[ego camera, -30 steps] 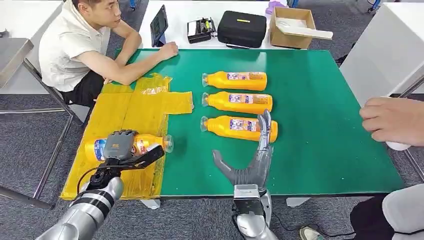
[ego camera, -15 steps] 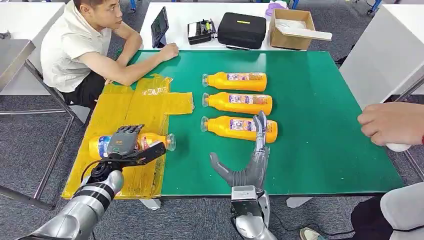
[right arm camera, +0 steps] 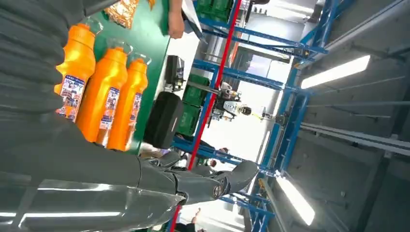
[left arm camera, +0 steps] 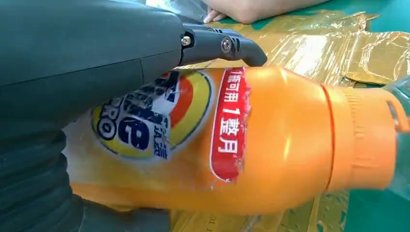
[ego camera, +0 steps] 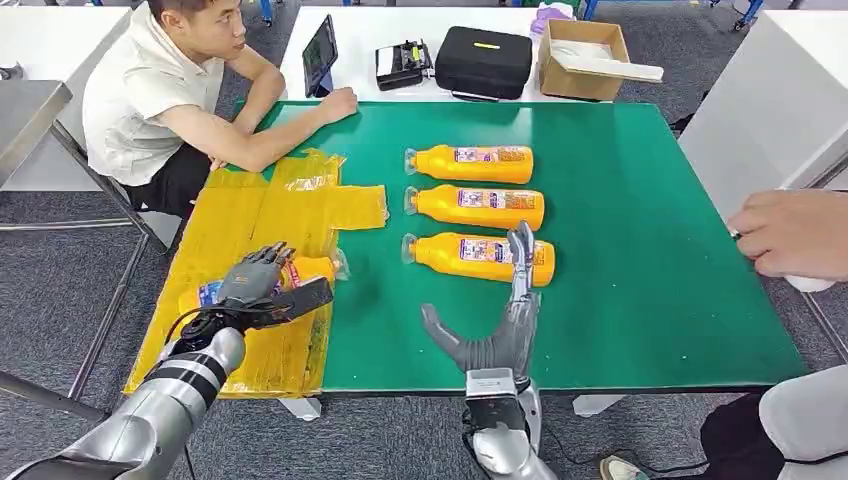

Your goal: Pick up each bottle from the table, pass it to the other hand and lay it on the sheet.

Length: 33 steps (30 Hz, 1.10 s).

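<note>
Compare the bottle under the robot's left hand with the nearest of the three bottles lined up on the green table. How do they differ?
The bottle on the yellow sheet lies on the sheet, the left hand over it; the nearest row bottle lies on the green table, with the open right hand beside it. The first's cap points right, the second's left. Both are orange, labelled and lying flat.

The bottles are orange with clear caps, the sheet is yellow, the desk is green, and the case is black.
</note>
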Each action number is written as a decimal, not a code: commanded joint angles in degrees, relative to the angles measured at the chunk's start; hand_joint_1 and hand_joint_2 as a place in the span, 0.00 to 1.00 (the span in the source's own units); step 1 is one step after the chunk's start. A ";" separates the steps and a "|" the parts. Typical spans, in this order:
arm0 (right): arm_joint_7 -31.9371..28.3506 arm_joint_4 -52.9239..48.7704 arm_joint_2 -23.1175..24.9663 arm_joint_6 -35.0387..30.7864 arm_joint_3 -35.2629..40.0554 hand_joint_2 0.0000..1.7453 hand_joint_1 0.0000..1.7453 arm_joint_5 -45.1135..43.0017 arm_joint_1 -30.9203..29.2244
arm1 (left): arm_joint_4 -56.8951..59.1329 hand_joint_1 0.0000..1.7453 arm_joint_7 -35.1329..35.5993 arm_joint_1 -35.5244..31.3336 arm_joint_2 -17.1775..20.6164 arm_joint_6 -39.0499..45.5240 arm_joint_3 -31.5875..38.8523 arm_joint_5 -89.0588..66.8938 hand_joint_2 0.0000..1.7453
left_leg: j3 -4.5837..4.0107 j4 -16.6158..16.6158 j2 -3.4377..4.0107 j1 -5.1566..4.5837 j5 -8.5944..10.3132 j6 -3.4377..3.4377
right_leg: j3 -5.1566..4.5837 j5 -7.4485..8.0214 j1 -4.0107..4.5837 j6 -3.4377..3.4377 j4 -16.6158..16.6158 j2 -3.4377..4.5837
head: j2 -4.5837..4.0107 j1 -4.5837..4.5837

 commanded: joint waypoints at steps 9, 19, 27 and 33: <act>6.62 9.76 0.89 -5.12 -9.70 1.00 0.00 26.45 -1.59 | -6.31 0.00 -9.15 7.31 -1.83 7.35 -0.48 7.78 1.00 | 0.19 -0.12 0.14 0.00 -0.02 0.03 | 0.17 0.01 0.03 -0.17 -0.14 0.05 | 0.00 -0.02; 13.09 13.90 -0.06 -5.12 -13.26 1.00 0.00 36.62 -2.89 | -13.89 0.00 -9.43 11.20 -1.35 15.22 -3.15 7.93 1.00 | -0.10 -0.03 0.31 0.02 -0.06 0.01 | -0.20 0.03 0.05 -0.15 -0.06 0.16 | 0.00 0.00; 13.12 8.86 -2.35 -5.12 -13.19 1.00 0.00 32.66 0.09 | -36.69 0.00 -8.43 22.93 -0.62 24.87 -7.55 6.61 1.00 | -0.35 0.01 0.38 0.02 -0.14 0.04 | -0.47 -0.05 0.05 -0.14 -0.05 0.14 | 0.00 -0.02; 13.85 10.67 -2.73 -5.12 -12.12 1.00 0.00 33.41 -0.21 | -38.28 0.00 -8.32 23.54 -0.59 27.69 -7.94 5.31 1.00 | -0.50 0.04 0.38 0.05 -0.18 -0.01 | -0.63 -0.04 0.09 -0.17 -0.04 0.15 | 0.00 -0.02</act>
